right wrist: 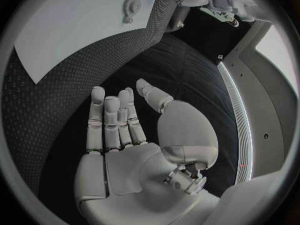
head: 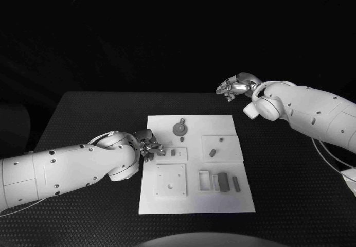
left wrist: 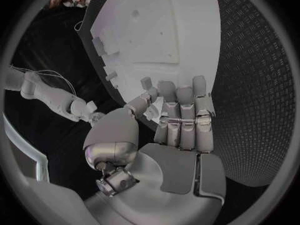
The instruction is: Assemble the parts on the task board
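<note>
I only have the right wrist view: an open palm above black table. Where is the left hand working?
Observer: The left hand is at the task board's left edge, about midway along it.
Operator: Holding a part?
Observer: Cannot tell. In the left wrist view its thumb sits near the fingers, with something pale between them.
Operator: Any parts lying near me?
Observer: Two grey bars lie side by side in the board's near right part.

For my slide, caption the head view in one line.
Left hand at the task board's left edge; right hand raised, open, beyond its far right corner.
</note>
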Action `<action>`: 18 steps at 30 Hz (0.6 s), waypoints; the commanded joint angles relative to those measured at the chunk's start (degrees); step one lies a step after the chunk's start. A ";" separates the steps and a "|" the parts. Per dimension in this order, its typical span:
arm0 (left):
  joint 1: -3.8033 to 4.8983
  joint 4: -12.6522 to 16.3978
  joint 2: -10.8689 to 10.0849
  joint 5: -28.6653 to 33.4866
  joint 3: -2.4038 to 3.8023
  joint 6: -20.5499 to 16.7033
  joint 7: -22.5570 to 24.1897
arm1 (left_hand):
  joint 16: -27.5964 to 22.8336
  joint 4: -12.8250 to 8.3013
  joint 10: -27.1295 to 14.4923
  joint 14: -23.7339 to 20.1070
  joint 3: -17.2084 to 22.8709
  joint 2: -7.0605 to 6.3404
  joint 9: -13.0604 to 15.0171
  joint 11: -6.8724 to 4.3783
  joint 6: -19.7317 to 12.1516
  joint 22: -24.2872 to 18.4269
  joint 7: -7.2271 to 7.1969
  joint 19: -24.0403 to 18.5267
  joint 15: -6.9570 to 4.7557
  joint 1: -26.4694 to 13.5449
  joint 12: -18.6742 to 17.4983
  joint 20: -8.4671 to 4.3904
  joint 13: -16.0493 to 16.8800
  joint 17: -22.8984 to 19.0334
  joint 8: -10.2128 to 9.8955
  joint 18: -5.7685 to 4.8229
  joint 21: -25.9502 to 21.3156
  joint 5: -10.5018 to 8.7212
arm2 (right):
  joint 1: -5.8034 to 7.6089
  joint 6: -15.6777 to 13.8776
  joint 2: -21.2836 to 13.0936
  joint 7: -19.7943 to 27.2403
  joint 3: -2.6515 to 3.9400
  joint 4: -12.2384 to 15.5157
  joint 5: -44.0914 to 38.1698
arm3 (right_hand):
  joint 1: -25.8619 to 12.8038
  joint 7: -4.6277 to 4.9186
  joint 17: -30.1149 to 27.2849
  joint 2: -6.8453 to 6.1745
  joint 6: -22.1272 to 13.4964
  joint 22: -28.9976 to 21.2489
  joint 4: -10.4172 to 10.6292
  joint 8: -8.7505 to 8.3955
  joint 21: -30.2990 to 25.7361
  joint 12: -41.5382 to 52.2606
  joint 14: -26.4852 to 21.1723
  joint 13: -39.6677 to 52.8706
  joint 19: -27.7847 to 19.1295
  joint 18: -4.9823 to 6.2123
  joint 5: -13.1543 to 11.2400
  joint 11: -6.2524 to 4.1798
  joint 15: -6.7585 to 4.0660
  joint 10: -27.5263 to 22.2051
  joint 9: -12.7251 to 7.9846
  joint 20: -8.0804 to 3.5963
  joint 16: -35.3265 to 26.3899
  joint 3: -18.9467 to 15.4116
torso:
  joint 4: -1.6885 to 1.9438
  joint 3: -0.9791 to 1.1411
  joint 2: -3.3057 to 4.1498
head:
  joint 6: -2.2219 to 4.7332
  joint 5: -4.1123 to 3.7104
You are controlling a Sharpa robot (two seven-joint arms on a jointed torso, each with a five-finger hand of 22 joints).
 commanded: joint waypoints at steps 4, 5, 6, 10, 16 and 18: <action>0.01 0.13 0.15 -0.84 0.04 0.63 0.03 | 0.78 -0.13 -0.89 -0.79 0.35 0.56 0.15 -1.12 3.23 0.37 -1.50 0.47 -0.44 0.09 0.64 -0.07 0.17 -0.32 0.26 -0.80 0.26 0.91 | 0.02 1.08 0.02 0.67 0.03 0.22 0.05 | 0.35 0.23 -0.06 -0.11 -0.07 0.75 -0.37 -0.37 -0.35 -0.29 -0.51 -0.06 -0.44 0.79 0.19 -0.03 -0.05 -0.40 0.01 -0.01 -0.20 -0.08 | -0.03 0.02 0.02 | -0.06 -0.03; 0.01 0.12 0.15 -1.13 0.04 0.68 -0.01 | 0.89 -0.14 -0.90 -0.82 0.37 0.57 0.17 -1.13 3.25 0.43 -1.51 0.48 -0.45 0.08 0.71 -0.08 0.20 -0.38 0.27 -0.80 0.26 1.03 | 0.02 1.11 0.01 0.66 0.03 0.24 0.07 | 0.35 0.23 -0.06 -0.11 -0.07 0.75 -0.37 -0.37 -0.35 -0.29 -0.51 -0.06 -0.44 0.79 0.19 -0.03 -0.05 -0.40 0.01 -0.01 -0.20 -0.08 | -0.02 0.02 0.02 | -0.08 -0.03; 0.01 0.09 0.15 -1.18 0.04 0.78 -0.03 | 0.97 -0.14 -0.90 -0.84 0.37 0.55 0.18 -1.14 3.27 0.47 -1.52 0.49 -0.45 0.05 0.77 -0.08 0.21 -0.42 0.28 -0.80 0.27 1.09 | 0.02 1.11 0.01 0.66 0.03 0.25 0.09 | 0.35 0.23 -0.06 -0.10 -0.07 0.75 -0.37 -0.37 -0.35 -0.29 -0.51 -0.06 -0.44 0.79 0.20 -0.03 -0.05 -0.40 0.01 -0.01 -0.20 -0.08 | -0.01 0.02 0.03 | -0.07 -0.04; 0.01 0.09 0.18 -1.48 0.04 1.26 -0.16 | 1.34 -0.12 -0.90 -0.88 0.35 0.53 0.24 -1.19 3.40 0.65 -1.57 0.57 -0.49 -0.07 1.03 -0.11 0.29 -0.58 0.34 -0.80 0.30 1.17 | 0.02 1.12 0.02 0.65 0.03 0.31 0.22 | 0.34 0.23 -0.06 -0.11 -0.07 0.75 -0.37 -0.38 -0.35 -0.29 -0.52 -0.07 -0.45 0.79 0.20 -0.03 -0.05 -0.40 0.01 0.00 -0.20 -0.09 | -0.01 0.01 0.00 | -0.09 -0.02; 0.01 0.14 0.19 -2.03 0.04 2.95 -0.69 | 2.07 -0.15 -0.98 -1.04 0.41 0.54 0.33 -1.25 3.54 1.02 -1.64 0.63 -0.55 -0.19 1.53 -0.18 0.42 -0.93 0.41 -0.80 0.33 1.72 | 0.02 1.23 0.02 0.63 0.03 0.38 0.23 | 0.34 0.23 -0.06 -0.10 -0.07 0.76 -0.37 -0.39 -0.36 -0.28 -0.52 -0.07 -0.45 0.79 0.20 -0.03 -0.05 -0.40 0.02 0.01 -0.20 -0.10 | 0.00 0.00 -0.02 | -0.29 -0.07; 0.01 0.13 0.19 -2.11 0.04 2.92 -0.75 | 2.46 -0.13 -0.96 -1.08 0.36 0.53 0.40 -1.30 3.69 1.21 -1.70 0.70 -0.58 -0.34 1.82 -0.20 0.51 -1.09 0.49 -0.80 0.37 1.82 | 0.02 1.23 0.02 0.63 0.03 0.37 0.23 | 0.34 0.23 -0.07 -0.10 -0.06 0.76 -0.37 -0.40 -0.36 -0.28 -0.52 -0.08 -0.45 0.79 0.20 -0.03 -0.05 -0.40 0.02 0.01 -0.20 -0.10 | 0.02 0.01 -0.02 | -0.32 -0.06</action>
